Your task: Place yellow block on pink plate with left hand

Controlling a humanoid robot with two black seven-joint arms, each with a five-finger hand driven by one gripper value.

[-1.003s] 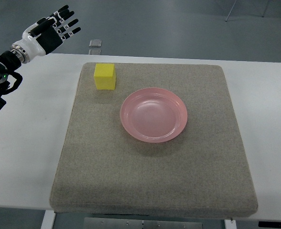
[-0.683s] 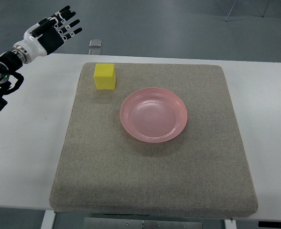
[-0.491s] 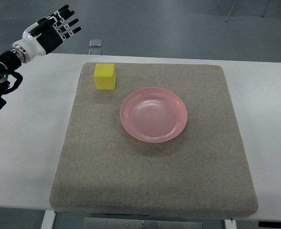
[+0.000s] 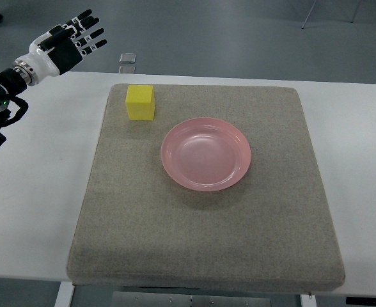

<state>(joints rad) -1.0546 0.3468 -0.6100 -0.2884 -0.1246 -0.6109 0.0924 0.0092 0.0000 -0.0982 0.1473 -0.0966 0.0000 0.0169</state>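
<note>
Fingers spread and holding nothing, I see the left hand (image 4: 65,43) hovering well apart from the yellow block (image 4: 140,102) beside the pink plate (image 4: 205,153).

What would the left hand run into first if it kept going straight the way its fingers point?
Probably nothing: the left hand, fingers spread, points up and right past the white table's far edge, missing the yellow foam block. Height is unclear.

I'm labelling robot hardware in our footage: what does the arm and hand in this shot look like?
Only the left hand shows: a white shell over black palm parts, with black fingers banded in white at the joints. A silver ring marks the wrist, and the forearm is black with a small green light.
</note>
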